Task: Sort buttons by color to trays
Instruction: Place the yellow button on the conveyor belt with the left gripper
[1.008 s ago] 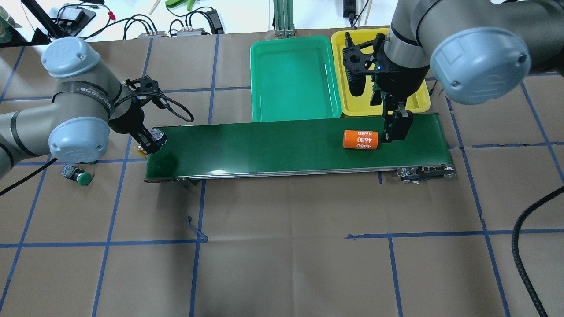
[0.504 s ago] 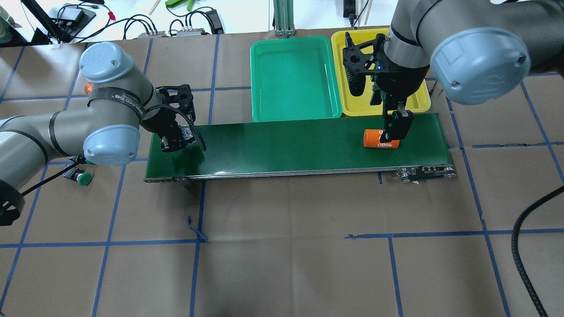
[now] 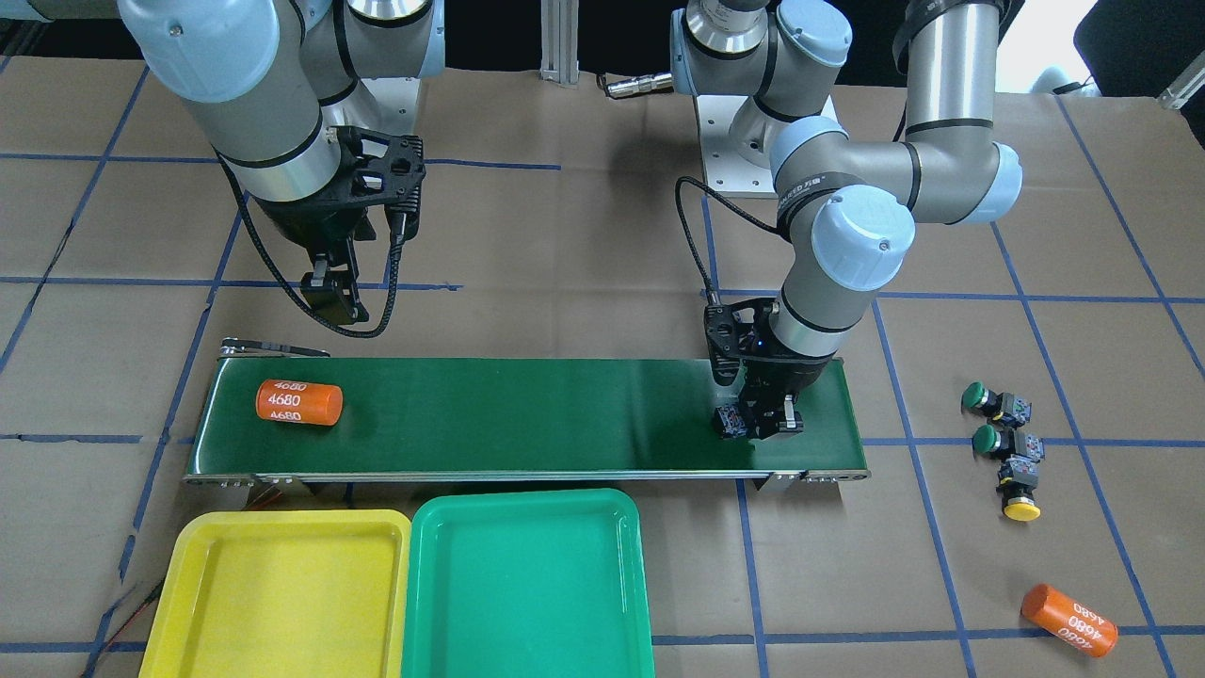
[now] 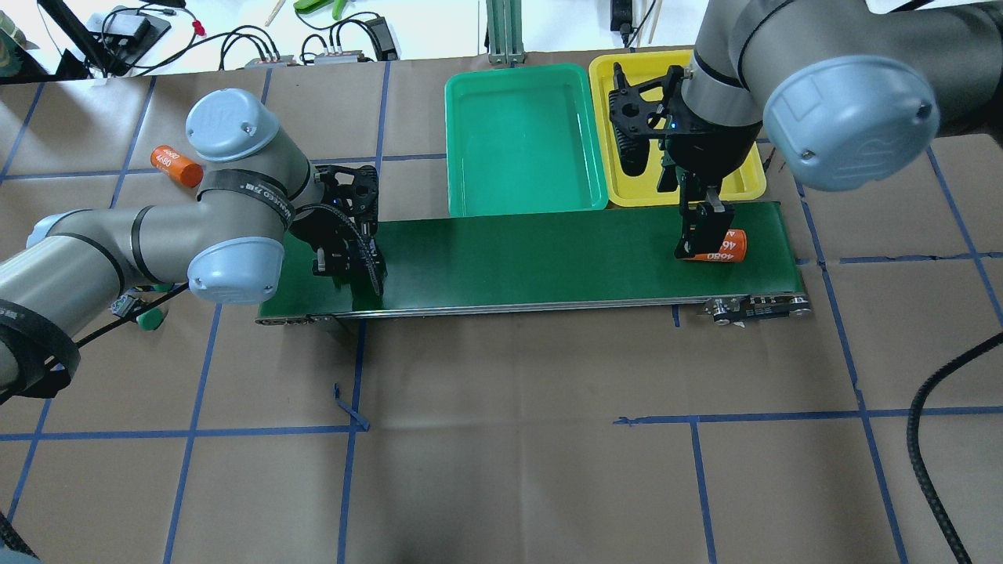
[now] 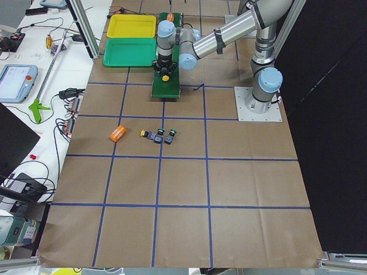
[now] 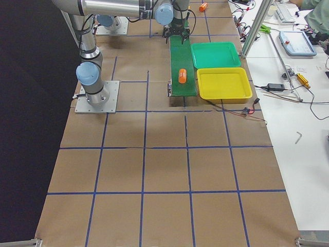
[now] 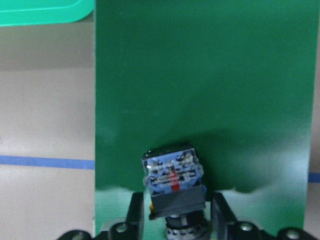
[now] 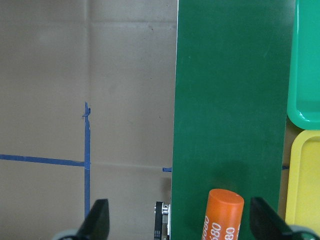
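From across the desk (image 3: 565, 235), my left hand (image 3: 759, 423) is opening around a yellow button (image 3: 731, 421), low over one end of the conveyor belt (image 3: 527, 414). The button's blocky body sticks out of the hand toward the belt's middle. Out past that end of the belt, well apart from the hand, three more lie on the desk: a green button (image 3: 979, 398), a second green button (image 3: 988, 439) and a spare yellow button (image 3: 1020, 507). My right hand (image 3: 331, 299) hangs above the belt's other end, with an orange cylinder (image 3: 298, 402) on the belt below it. The yellow tray (image 3: 282, 527) and green tray (image 3: 527, 504) sit just across the belt from it.

From overhead, the left hand covers its button. The right hand partly covers the cylinder.

From the left end, a yellow cap shows directly under the left hand.

On the left wrist camera, both fingers (image 7: 220, 212) stand open around the button, its terminal end pointing away from the palm. I cannot tell whether it touches the belt.

On the right wrist camera, the fingers (image 8: 98, 220) are spread wide apart. The cylinder lies between and below them, nearer the tray-side finger.
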`<state>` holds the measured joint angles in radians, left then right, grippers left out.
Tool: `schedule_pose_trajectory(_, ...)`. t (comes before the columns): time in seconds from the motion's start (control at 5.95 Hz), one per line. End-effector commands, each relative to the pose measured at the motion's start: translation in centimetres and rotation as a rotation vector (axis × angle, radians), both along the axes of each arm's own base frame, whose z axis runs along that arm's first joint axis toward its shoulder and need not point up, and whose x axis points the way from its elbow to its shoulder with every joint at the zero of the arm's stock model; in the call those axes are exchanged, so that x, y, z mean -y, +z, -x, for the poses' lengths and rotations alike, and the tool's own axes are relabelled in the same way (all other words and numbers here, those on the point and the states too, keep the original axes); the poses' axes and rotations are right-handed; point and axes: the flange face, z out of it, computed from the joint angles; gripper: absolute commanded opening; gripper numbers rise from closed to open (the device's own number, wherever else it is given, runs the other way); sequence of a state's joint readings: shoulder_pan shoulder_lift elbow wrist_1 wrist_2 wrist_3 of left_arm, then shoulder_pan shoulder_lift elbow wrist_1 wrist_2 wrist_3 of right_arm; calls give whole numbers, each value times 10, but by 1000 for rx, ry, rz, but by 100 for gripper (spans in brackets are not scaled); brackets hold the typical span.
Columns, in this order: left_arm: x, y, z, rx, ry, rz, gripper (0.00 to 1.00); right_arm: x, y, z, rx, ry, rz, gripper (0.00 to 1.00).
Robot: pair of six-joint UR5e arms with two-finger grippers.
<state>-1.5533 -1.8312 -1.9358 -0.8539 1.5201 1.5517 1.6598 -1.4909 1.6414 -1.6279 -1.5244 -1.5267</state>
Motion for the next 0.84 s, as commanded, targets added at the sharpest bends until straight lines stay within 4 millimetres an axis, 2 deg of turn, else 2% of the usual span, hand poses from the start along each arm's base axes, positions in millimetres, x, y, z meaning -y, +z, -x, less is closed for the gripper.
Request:
schedule_pose_trajectory(0.0, 3, 10, -9, 4, 40, 19, 100, -2, -2, 0, 1, -1, -3, 100)
schedule_pose_trajectory(0.17, 11, 13, -41, 7, 98, 24, 100, -2, -3, 0, 4, -1, -5, 100)
schedule_pose_trajectory(0.34, 17, 17, -91, 10, 175, 31, 100, -3, -4, 0, 3, -1, -8, 100)
schedule_pose_trajectory(0.5, 18, 12, -146, 6, 251, 13, 100, -1, -9, -1, 5, -3, -16, 100)
schedule_pose_trajectory(0.67, 20, 8, -177, 9, 182, 17, 100, 3, -8, -4, 10, 0, 2, 100)
